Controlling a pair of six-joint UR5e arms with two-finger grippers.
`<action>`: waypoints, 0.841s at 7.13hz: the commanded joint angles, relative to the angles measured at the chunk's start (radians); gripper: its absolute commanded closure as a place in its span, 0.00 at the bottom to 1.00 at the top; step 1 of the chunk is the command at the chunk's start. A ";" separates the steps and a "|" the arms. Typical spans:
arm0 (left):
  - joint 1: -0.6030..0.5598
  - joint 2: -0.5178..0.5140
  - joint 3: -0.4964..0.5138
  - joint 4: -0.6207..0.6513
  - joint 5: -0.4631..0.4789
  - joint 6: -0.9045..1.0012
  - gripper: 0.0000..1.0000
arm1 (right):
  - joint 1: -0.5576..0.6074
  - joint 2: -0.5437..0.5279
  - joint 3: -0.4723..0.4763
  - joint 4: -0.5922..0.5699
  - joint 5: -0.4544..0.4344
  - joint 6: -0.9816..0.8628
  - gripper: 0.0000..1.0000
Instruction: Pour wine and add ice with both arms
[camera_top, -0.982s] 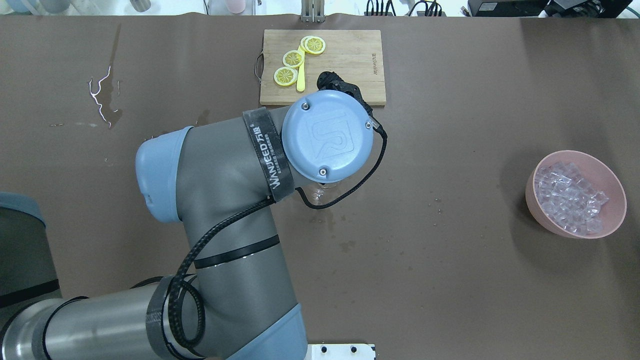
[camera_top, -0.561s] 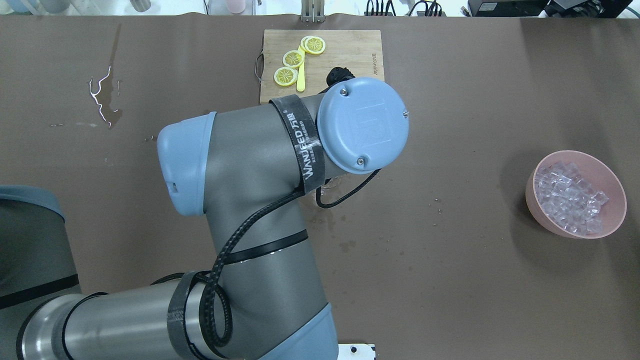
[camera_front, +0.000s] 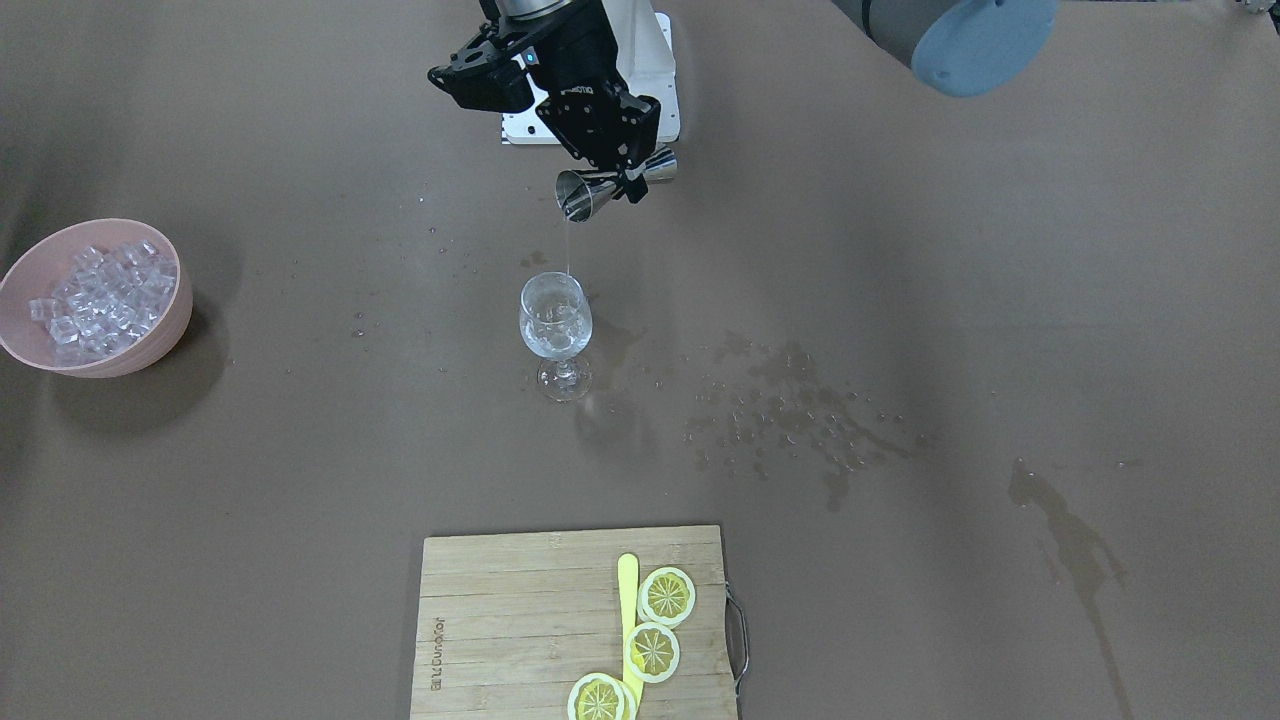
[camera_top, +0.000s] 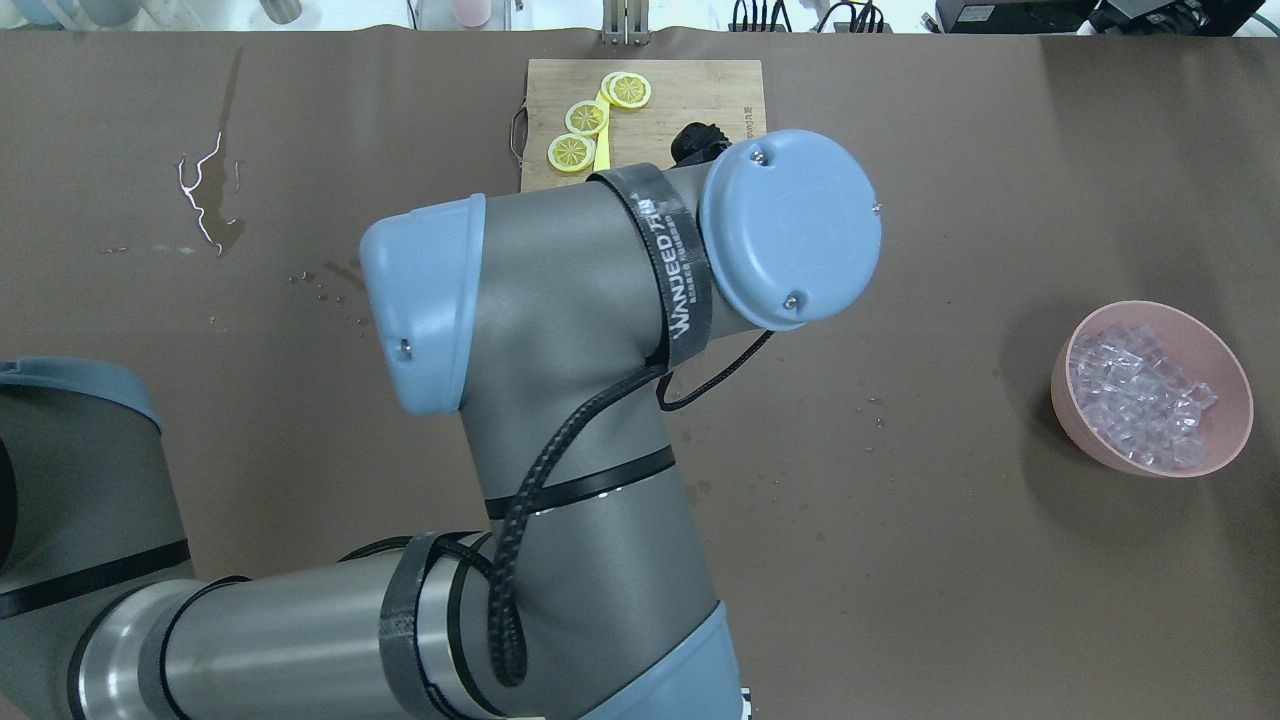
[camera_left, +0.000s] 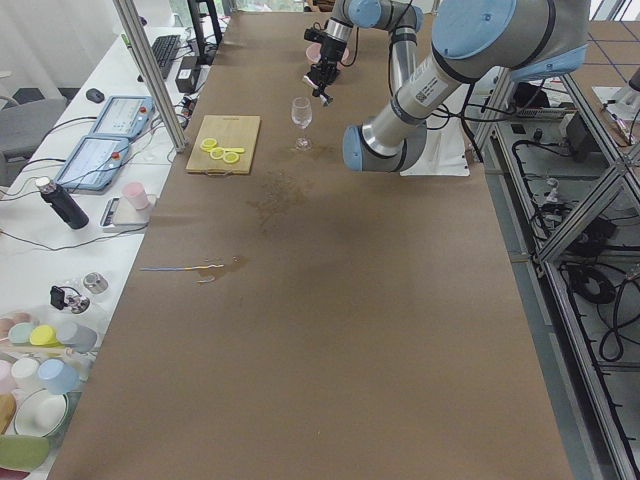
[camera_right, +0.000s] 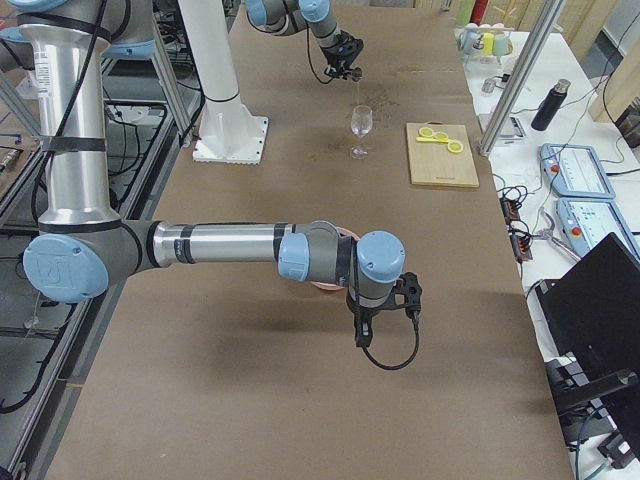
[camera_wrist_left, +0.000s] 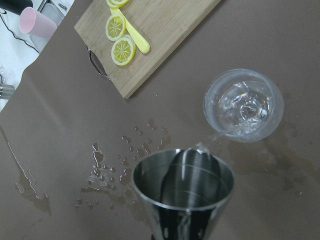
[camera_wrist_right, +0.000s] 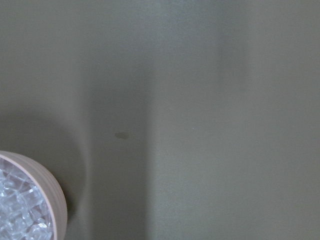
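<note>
Pouring is what my left arm (camera_top: 560, 330) does now. During the last second its wrist has swung across the overhead view, and from that camera it now hides the wine glass (camera_front: 555, 315) completely. I take this as the tilting movement that brings the liquid out.

My right arm (camera_right: 220, 245) waits well apart from the glass, with the right gripper (camera_right: 361, 330) near the pink bowl (camera_front: 130, 358). Whether its fingers are apart or together, I cannot tell. The cutting board (camera_front: 500, 610) with the lemon slices (camera_front: 652, 650) lies beyond the glass, on the side away from my base.

The glass stands upright and has some clear liquid inside. My left gripper (camera_front: 628, 172) is clamped on the waist of the steel jigger (camera_front: 585, 192), which is tipped above the glass, a little toward my base. A thin stream (camera_front: 567, 245) falls from its lip to the rim of the glass.

The ice (camera_front: 100, 295) is all in the bowl, far from the glass, so that step is not yet started. Wet spots (camera_front: 790, 420) beside the glass suggest to me that the aim matters.
</note>
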 joint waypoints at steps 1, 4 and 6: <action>0.000 -0.046 0.059 0.028 0.021 0.005 1.00 | 0.000 -0.001 -0.002 -0.001 0.000 0.000 0.00; 0.002 -0.086 0.073 0.155 0.069 0.011 1.00 | 0.000 -0.001 -0.002 -0.001 0.002 0.003 0.00; 0.008 -0.124 0.094 0.261 0.101 0.011 1.00 | 0.000 -0.001 -0.003 -0.001 0.003 0.005 0.00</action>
